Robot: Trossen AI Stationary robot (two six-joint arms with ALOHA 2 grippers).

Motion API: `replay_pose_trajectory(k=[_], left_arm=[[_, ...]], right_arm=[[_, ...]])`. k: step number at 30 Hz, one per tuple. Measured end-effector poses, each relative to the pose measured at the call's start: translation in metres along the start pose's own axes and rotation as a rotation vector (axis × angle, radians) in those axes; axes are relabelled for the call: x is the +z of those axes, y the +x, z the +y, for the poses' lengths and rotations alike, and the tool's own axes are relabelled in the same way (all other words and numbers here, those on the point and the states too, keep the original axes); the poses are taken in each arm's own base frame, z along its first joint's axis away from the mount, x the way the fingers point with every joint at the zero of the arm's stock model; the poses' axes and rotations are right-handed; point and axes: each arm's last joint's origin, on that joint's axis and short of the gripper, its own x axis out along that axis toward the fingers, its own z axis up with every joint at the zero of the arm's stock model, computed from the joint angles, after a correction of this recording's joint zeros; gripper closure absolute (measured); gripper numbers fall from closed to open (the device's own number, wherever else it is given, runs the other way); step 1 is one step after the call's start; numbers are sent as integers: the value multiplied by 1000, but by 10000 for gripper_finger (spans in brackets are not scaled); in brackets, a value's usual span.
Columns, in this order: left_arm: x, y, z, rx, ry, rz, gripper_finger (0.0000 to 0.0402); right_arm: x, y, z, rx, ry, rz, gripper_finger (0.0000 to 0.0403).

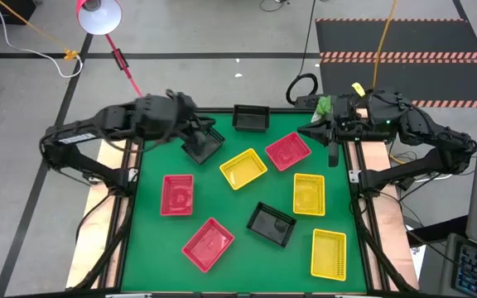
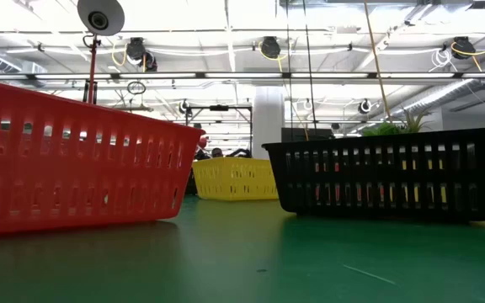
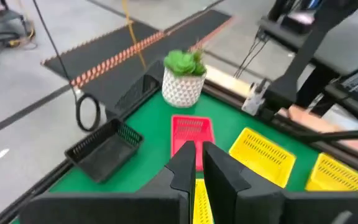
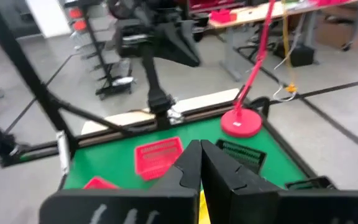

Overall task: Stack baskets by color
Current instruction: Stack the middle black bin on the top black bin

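the baskets look like moulded plastic with slotted mesh walls: the red basket [image 2: 70,160] at the left of the low view has a slight sheen, the black basket [image 2: 386,181] at the right looks glossier, and the yellow basket [image 2: 234,178] behind them duller. the table [image 1: 222,273] is covered in a matt green, felt-like surface. its edges show bare wood strips [image 1: 396,240]. the white plant pot [image 3: 182,87] has a faceted, matt finish. the lamp base [image 4: 241,122] is smooth and glossy.

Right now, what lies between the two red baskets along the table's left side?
Only bare green mat separates the upper red basket and the lower red basket, seen in the high view.
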Motion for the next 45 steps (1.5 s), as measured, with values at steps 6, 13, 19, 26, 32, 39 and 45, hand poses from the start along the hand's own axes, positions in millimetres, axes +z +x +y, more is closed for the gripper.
replay_pose_trajectory(k=[6,13,19,26,32,39,45], left_arm=[[-20,34,17,147,-138,237,370],[-44,64,43,259,-336,579,369],[-61,95,64,373,-450,717,322],[-82,123,89,480,-456,925,260],[-87,134,114,486,-340,1003,233],[-87,143,135,463,-309,1018,231],[-89,145,120,429,-365,1020,231]], right_arm=[[-5,2,-1,-13,-5,56,403],[-5,15,-8,-82,9,70,403],[-5,25,-12,-109,74,75,403],[-6,33,-13,-119,235,79,403],[-6,36,-13,-121,302,78,403],[-8,36,-13,-125,288,95,403],[-9,36,-13,-131,256,106,403]])
